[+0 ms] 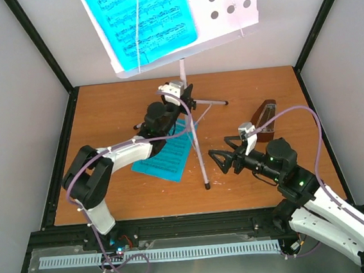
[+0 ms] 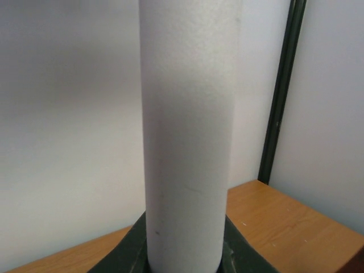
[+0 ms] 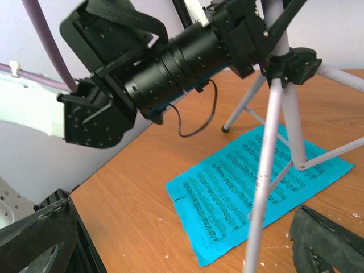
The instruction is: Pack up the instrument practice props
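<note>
- The music stand (image 1: 182, 68) stands centre frame, with a blue page (image 1: 145, 17) on its desk (image 1: 227, 3) at the top. I judge it light, stiff and top-heavy, so I'd hold its slick tube (image 2: 187, 142) low.
- My left tool (image 1: 179, 97) looks clamped on that tube; my right tool (image 1: 220, 162) gapes empty, lower right.
- A second blue sheet (image 1: 168, 157) lies flat on the smooth wooden bench (image 1: 115, 110), with the metronome (image 1: 267, 118) to its right. The walls (image 1: 23, 94) close in.

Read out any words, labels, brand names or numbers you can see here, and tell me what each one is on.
None can be read as words or numbers.
Upper blue page on the music stand: printed staves of notes, too small to read.
Lower blue page on the table: same notation, too blurred to read.
Metronome: no legible marking.
</note>
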You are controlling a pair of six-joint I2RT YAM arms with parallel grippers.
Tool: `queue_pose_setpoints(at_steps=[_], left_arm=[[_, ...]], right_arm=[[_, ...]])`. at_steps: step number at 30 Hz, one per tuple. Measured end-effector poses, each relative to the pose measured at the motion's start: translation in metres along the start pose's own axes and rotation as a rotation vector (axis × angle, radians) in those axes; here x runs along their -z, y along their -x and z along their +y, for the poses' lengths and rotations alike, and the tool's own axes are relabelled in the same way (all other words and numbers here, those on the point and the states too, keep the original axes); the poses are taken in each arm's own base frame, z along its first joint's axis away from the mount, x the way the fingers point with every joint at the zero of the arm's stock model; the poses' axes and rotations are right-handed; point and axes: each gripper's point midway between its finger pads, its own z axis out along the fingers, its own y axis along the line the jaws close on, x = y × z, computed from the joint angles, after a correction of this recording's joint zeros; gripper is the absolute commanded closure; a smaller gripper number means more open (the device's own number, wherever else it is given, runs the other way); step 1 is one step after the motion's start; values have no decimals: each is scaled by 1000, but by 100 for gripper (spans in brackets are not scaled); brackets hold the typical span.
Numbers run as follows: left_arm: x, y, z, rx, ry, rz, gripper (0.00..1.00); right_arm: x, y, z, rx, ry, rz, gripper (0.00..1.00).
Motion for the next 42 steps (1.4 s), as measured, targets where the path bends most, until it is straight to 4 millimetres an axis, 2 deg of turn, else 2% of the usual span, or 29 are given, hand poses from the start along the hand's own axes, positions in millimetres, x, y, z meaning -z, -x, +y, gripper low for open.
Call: queue_pose_setpoints(at_steps=[4, 5, 6, 9, 10, 13, 15, 17, 21, 23, 27, 32, 35, 39, 42], left_arm=[[-10, -6, -7, -32, 49, -20, 99], [-13, -7, -8, -40, 54, -21, 93], [-16, -9, -10, -52, 54, -19, 84], [-23, -11, -13, -50, 47, -17, 45], [-24, -14, -13, -41, 46, -7, 36], [-25, -27, -14, -21, 35, 29, 12], [-25, -34, -16, -17, 23, 53, 1], [-23, -37, -18, -9, 6, 66, 1], [-2, -41, -21, 4, -26, 102, 0], [16, -38, -19, 17, -38, 120, 1], [58, -19, -6, 82, -55, 121, 0], [115, 8, 35, 207, -56, 114, 0], [135, 17, 50, 264, -66, 123, 1], [172, 38, 82, 356, -77, 135, 6], [197, 56, 101, 405, -76, 138, 13]], right_arm=[[8, 5, 0, -10, -10, -26, 0], [10, 5, 0, -11, -13, -34, 0], [12, 5, -1, -13, -19, -38, 0], [16, 3, -3, -23, -29, -42, 0], [16, 3, -4, -28, -35, -43, 0], [15, 1, -7, -37, -48, -35, 0], [14, 0, -8, -40, -58, -19, 0], [13, 4, -7, -36, -69, -5, 0], [14, 34, 0, -16, -92, -18, 0], [14, 52, 5, -6, -102, -34, 0], [9, 89, 15, 9, -119, -57, 0], [-14, 133, 30, 29, -99, -62, 1], [-28, 157, 44, 42, -55, -59, 8], [-42, 198, 74, 58, 55, -85, 20], [-50, 221, 97, 68, 148, -98, 23]])
